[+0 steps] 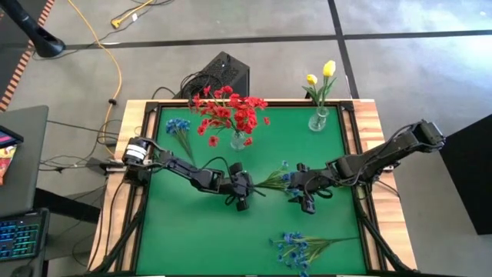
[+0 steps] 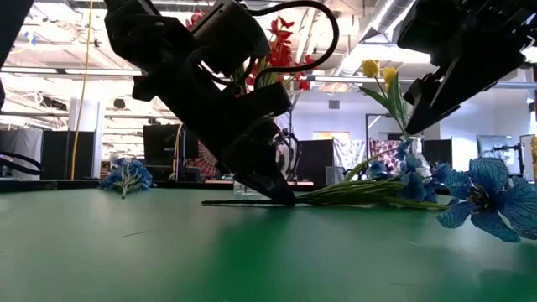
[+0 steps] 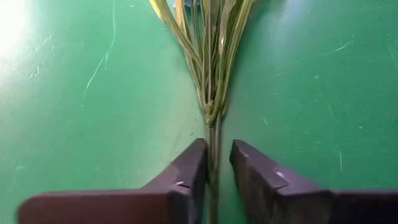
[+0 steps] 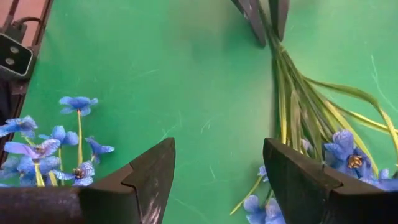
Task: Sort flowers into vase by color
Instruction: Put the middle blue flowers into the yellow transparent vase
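Blue flower spray [image 1: 275, 180], thin bundled green stems: I see my left end effector [image 3: 214, 163] pinching them on the felt-green counter [image 1: 200, 231]; right end effector [image 4: 219, 165] gapes empty.

You won't find any text, label, brand, number or sign you can read in these views, on the table, the arms, or the room behind.

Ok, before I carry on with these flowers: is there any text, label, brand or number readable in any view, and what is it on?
None can be read.
The black box behind the table: no legible marking.
The device at the table edge in the right wrist view: no readable label.
The screens in the room behind: too blurred to read.
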You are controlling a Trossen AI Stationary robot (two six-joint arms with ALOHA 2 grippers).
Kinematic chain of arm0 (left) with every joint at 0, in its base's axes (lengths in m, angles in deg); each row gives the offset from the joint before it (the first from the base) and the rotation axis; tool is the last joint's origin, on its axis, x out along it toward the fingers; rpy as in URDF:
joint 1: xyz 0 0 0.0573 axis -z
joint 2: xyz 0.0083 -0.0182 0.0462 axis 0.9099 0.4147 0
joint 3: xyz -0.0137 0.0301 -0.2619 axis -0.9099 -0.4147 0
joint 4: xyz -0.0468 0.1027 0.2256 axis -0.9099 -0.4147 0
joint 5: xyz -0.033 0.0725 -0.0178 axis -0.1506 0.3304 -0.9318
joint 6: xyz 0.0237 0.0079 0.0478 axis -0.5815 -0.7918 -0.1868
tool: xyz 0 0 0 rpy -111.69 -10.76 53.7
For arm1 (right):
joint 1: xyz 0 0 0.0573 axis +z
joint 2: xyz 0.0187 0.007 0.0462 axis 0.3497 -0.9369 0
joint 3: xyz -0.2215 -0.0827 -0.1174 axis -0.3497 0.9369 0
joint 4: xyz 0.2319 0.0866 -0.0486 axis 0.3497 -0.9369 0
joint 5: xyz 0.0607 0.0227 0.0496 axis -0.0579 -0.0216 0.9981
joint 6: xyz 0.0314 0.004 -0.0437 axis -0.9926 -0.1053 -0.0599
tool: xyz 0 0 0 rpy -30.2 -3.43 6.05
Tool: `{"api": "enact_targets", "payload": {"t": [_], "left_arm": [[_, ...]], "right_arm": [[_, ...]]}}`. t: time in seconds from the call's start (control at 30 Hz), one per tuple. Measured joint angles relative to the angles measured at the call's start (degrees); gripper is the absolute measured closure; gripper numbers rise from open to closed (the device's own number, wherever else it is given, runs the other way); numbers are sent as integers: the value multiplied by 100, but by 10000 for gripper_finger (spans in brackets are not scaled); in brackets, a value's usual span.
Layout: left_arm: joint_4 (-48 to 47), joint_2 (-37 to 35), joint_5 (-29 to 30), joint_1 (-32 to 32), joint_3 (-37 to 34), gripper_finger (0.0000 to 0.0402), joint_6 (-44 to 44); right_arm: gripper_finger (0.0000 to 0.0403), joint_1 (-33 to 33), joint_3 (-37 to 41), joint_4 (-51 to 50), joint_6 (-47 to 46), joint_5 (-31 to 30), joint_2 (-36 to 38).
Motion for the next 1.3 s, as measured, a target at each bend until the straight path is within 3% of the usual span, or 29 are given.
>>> {"api": "enact_targets", "payload": {"t": [0.13,0.57,0.87,1.3], "left_arm": [[136,-4,66,-3,-4,391,-124],[-176,-655,823,69,-22,400,-378],[-77,-1029,1468,235,-20,401,-325],[1619,-1095,1467,231,-15,401,-550]], "right_arm": [[132,-2,-2,7,-2,0,0],[132,242,-937,-296,242,31,-4],[132,703,-1481,156,556,28,-2],[132,1653,-1569,198,-223,166,-2]]}}
